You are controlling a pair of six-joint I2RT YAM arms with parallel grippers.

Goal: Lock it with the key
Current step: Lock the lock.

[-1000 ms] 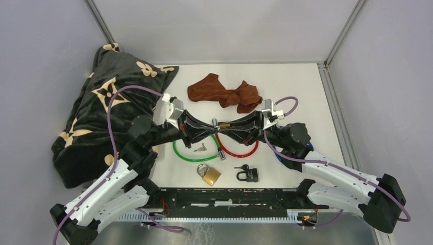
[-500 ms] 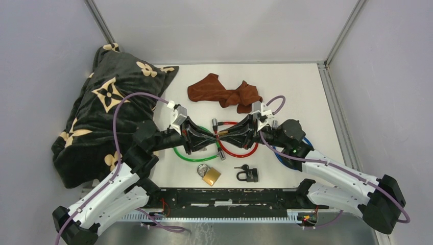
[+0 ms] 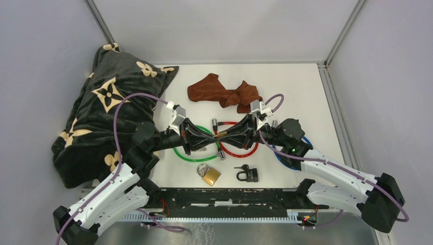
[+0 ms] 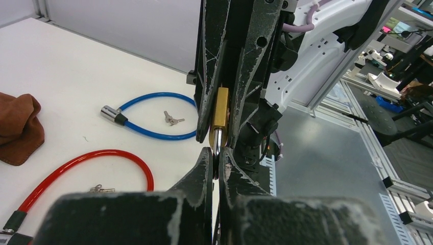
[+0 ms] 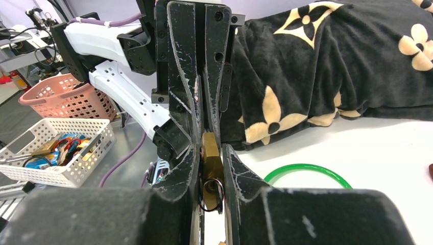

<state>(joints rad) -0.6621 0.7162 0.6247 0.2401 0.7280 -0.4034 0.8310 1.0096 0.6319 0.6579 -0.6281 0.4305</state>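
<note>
A small brass padlock is clamped between the fingers of my right gripper, held above the table's middle. A thin key ring hangs at the padlock's near end; the key itself is mostly hidden. My left gripper faces the right one tip to tip and is shut on the padlock's silver shackle. The brass body sits between the right gripper's fingers. From above, the two grippers meet over the red cable lock, left gripper against right gripper.
On the table lie a second brass padlock, a black padlock, a green cable lock, a blue cable lock with loose keys, a brown cloth and a black patterned blanket at the left.
Over the last second both grippers, joined at the padlock, shifted toward the near edge and the right wrist turned. In the last half second almost nothing moved.
</note>
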